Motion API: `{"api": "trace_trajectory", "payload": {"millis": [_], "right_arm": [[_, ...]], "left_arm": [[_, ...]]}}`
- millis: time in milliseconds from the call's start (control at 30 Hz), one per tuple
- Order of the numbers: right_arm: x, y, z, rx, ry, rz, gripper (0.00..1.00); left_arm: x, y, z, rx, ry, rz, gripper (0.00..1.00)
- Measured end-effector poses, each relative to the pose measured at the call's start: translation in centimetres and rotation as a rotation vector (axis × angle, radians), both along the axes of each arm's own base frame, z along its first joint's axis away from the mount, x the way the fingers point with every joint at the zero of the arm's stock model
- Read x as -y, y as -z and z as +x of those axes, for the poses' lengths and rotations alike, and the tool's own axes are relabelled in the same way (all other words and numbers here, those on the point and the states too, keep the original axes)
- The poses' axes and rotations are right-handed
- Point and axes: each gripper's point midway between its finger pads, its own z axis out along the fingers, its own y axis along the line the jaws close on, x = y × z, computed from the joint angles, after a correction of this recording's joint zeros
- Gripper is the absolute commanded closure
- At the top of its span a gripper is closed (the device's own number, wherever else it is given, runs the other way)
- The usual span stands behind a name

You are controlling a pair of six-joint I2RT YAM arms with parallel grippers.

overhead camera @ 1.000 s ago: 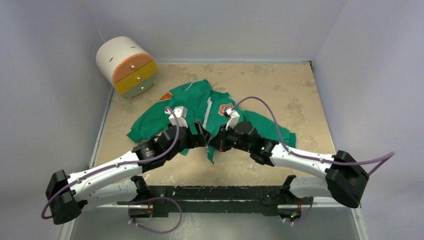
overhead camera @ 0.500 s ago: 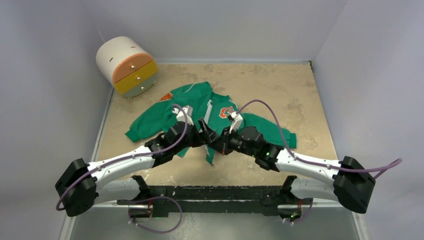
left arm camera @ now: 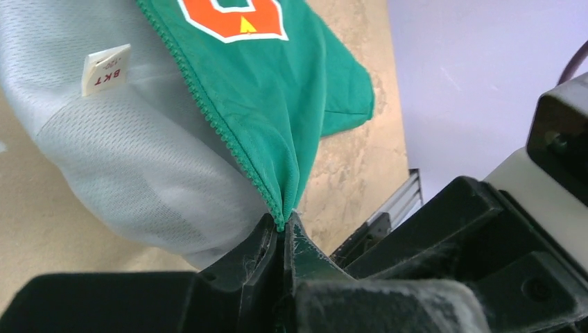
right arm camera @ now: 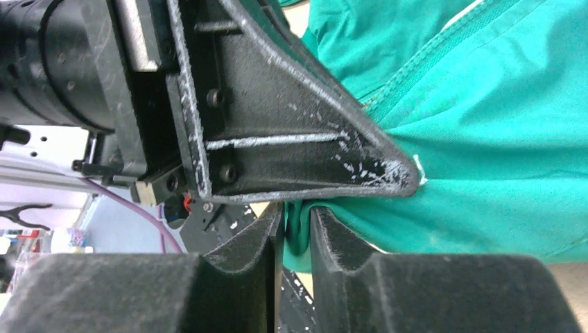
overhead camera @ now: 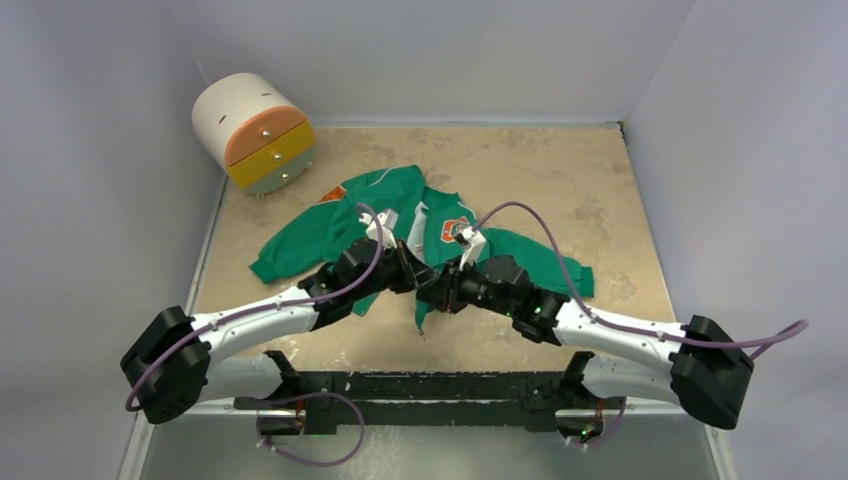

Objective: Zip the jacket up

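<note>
Green jacket (overhead camera: 395, 200) lies crumpled mid-surface (overhead camera: 560, 180), front unzipped. Pale grey mesh lining and a white tag show, with an orange patch on the chest and the sleeves flung outward. Left end effector (left arm camera: 282, 232) is closed tight partway up the green zip tape. Right end effector (right arm camera: 297, 232) pinches a fold of green fabric, with only a narrow gap. Versus a second ago: left arm reaches further right, wrists closer together.
</note>
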Motion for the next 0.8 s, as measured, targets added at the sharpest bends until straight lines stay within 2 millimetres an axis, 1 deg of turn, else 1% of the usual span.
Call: {"api": "trace_trajectory", "payload": {"millis": [67, 133, 300, 367, 400, 467, 533, 600, 700, 800], "right_arm": [[0.2, -0.5, -0.2, 0.003, -0.002, 0.007, 0.58], [0.6, -1.4, -0.6, 0.017, -0.008, 0.021, 0.49], [2.4, -5.2, -1.9, 0.059, -0.002, 0.097, 0.35], [3.2, -6.3, -2.5, 0.058, 0.003, 0.129, 0.28], [3.5, -6.6, -2.8, 0.05, 0.007, 0.145, 0.26], [4.2, -6.5, -3.3, 0.028, 0.016, 0.171, 0.23], [4.6, -5.6, -3.8, -0.011, 0.025, 0.181, 0.18], [4.9, -4.2, -4.2, -0.057, 0.033, 0.182, 0.14], [4.8, -2.3, -4.5, -0.114, 0.037, 0.185, 0.08], [4.3, -1.4, -4.8, -0.15, 0.026, 0.208, 0.03]], "left_arm": [[0.1, -0.6, 0.2, -0.001, 0.004, -0.031, 1.0], [-0.1, -1.4, 0.6, -0.002, 0.0, -0.07, 1.0], [-2.0, -3.7, 2.0, 0.004, -0.048, -0.182, 1.0], [-2.5, -4.6, 2.5, 0.005, -0.064, -0.23, 1.0], [-2.6, -5.1, 2.8, 0.004, -0.068, -0.257, 1.0], [-2.6, -6.1, 2.9, -0.003, -0.064, -0.313, 1.0], [-2.3, -7.2, 2.8, -0.01, -0.054, -0.369, 1.0], [-2.0, -8.8, 2.7, -0.01, -0.04, -0.437, 1.0], [-1.7, -10.6, 2.5, -0.01, -0.028, -0.52, 1.0], [-1.5, -12.2, 2.5, -0.011, -0.014, -0.595, 1.0]]}}
